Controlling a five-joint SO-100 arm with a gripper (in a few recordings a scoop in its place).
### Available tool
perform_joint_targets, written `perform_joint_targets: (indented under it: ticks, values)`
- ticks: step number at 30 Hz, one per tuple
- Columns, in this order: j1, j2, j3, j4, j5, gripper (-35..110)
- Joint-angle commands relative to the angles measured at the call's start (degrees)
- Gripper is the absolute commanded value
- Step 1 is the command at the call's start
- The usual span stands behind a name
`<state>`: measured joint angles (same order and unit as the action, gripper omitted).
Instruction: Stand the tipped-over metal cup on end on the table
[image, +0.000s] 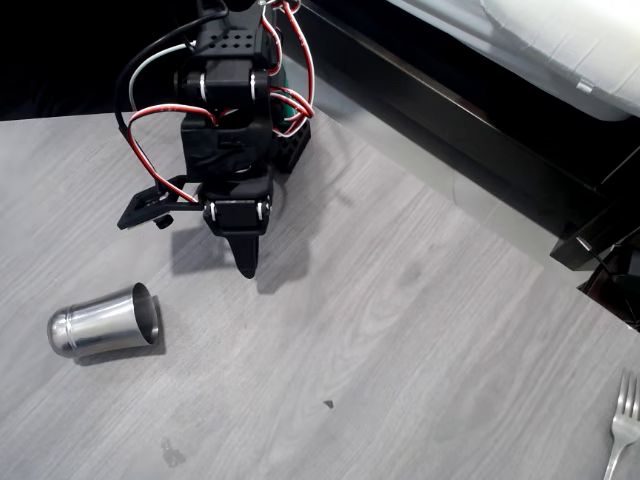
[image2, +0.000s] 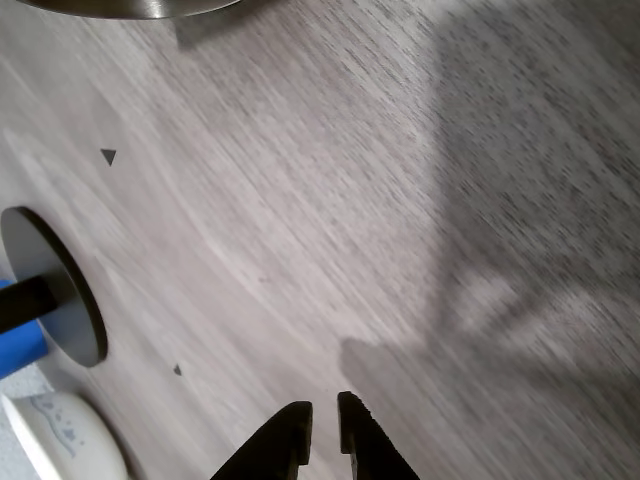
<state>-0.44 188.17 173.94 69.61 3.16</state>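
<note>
**Gripper poised above table, tipped cup off to one side**

Gripper (image: 246, 262) of mine hangs over the table (image: 400, 330) with its two dark fingers nearly together, a thin slit between the tips in the wrist view (image2: 324, 420), and nothing held. The metal cup (image: 105, 321) lies on its side on the table, apart from me: in the overhead view it sits lower and to the left of my fingertips, with bare wood grain between us. Its long axis runs roughly left to right in that view, tilted slightly, the narrow stepped base pointing left and the dark open mouth facing right, toward my side. In the wrist view a sliver of its shiny wall (image2: 130, 8) shows at the top edge, left of centre, so the cup lies ahead of my fingers and a little to the left.

As I judge it, the coming move turns on that offset: I must open wider, swing left and reach forward, then meet the cup across its axis near the mouth. A fork (image: 622, 425) lies far right of the cup, well apart and out of the way.
</note>
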Motion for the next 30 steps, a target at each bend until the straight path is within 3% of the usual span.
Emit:
perform_joint_targets:
  ticks: [1, 27, 30]
  values:
    - [0.2, 1.4, -0.3, 0.1, 0.1, 0]
    - [1.1, 1.4, -0.3, -0.2, 0.4, 0]
    - [5.4, 1.4, -1.9, -1.5, -0.2, 0]
